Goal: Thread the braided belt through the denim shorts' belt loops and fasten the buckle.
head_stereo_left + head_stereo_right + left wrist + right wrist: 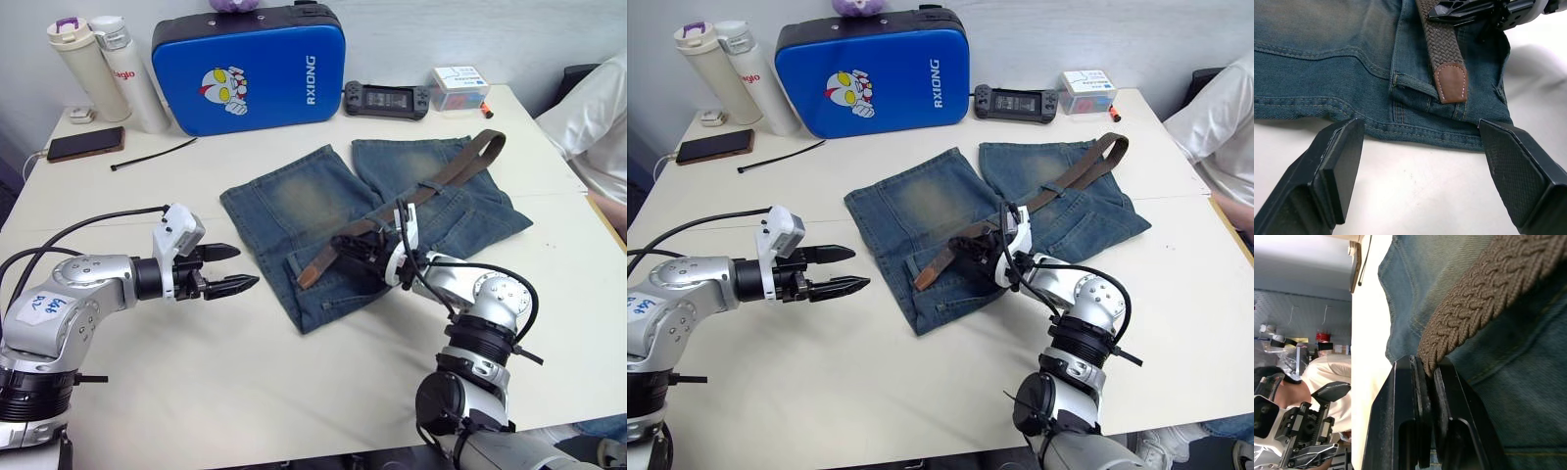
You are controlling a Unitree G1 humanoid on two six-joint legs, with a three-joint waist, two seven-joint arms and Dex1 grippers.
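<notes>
Tabletop, pale and bare nearest the robot, carries everything here. Left gripper hovers low above it, jaws spread wide and holding nothing, pointed at the waistband edge of the denim shorts. Right gripper is clamped on the braided belt, pinching the strap on its flat faces partway back from the tip. Shorts lie flat mid-table, waistband toward the robot, legs away; faded blue twill, tan-worn at the thigh, orange stitching along the seams. Belt runs diagonally over them from the far right, where it curves round past the leg hem, down to its tan leather tip, which rests on the waistband just beside one of the belt loops and, as far as the left wrist view shows, not yet under it. Buckle not identifiable. Judged handling: woven strap is light and limp, will sag and twist if held far from its end; the stitched leather tip is the stiffest part, so a hold close behind it should steer best. Denim is soft and will drag along with the belt unless pinned, and the loop lies flat, wanting lifting. Beyond the shorts: a thin black cable tie, a phone, two tall bottles, a blue padded case, a game controller, a small box. A person's white sleeve at the far right edge.
</notes>
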